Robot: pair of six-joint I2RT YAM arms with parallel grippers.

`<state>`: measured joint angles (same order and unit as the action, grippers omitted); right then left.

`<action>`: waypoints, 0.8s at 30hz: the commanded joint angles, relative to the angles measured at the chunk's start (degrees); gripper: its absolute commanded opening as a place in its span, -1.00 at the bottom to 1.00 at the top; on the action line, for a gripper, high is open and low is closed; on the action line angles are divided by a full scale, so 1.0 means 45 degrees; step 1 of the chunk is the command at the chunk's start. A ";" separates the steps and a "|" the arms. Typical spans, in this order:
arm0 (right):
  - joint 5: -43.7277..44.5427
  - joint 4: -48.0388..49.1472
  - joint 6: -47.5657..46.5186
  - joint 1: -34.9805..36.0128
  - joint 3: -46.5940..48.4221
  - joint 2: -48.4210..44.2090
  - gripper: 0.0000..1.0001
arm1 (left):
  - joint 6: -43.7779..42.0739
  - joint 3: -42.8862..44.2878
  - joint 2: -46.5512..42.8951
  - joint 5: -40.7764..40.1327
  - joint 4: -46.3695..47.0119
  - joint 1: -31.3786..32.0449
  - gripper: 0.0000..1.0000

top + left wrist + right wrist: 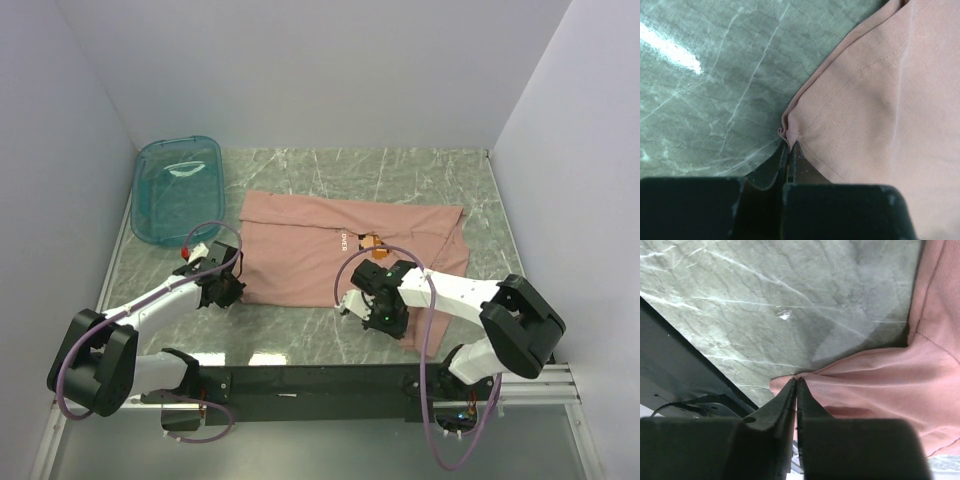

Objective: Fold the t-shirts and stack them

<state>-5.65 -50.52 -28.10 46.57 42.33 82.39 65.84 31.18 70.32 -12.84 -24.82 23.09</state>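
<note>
A dusty-pink t-shirt (330, 250) lies spread on the marble table, its small orange print and white lettering near the middle. My left gripper (232, 290) is shut on the shirt's near left corner; the left wrist view shows the hem (790, 131) bunched between the jaws. My right gripper (352, 302) is shut on the shirt's near edge on the right; the right wrist view shows the pink fabric (870, 385) pinched and lifted off the table. The shirt's near right part is hidden under the right arm.
A teal see-through tub (178, 188) stands at the back left, apart from the shirt. White walls close in the left, back and right. The black arm-base rail (320, 380) runs along the near table edge.
</note>
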 commanded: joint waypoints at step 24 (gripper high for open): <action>-0.0188 -0.0002 -0.0182 -0.1266 0.5906 0.1438 -0.16 | -0.0257 -0.0171 -0.0432 0.0158 0.0144 -0.0014 -0.99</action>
<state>-5.19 -50.92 -30.94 41.60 65.47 88.97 65.32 31.09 69.78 -12.71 -24.69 23.09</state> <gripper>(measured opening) 0.388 0.017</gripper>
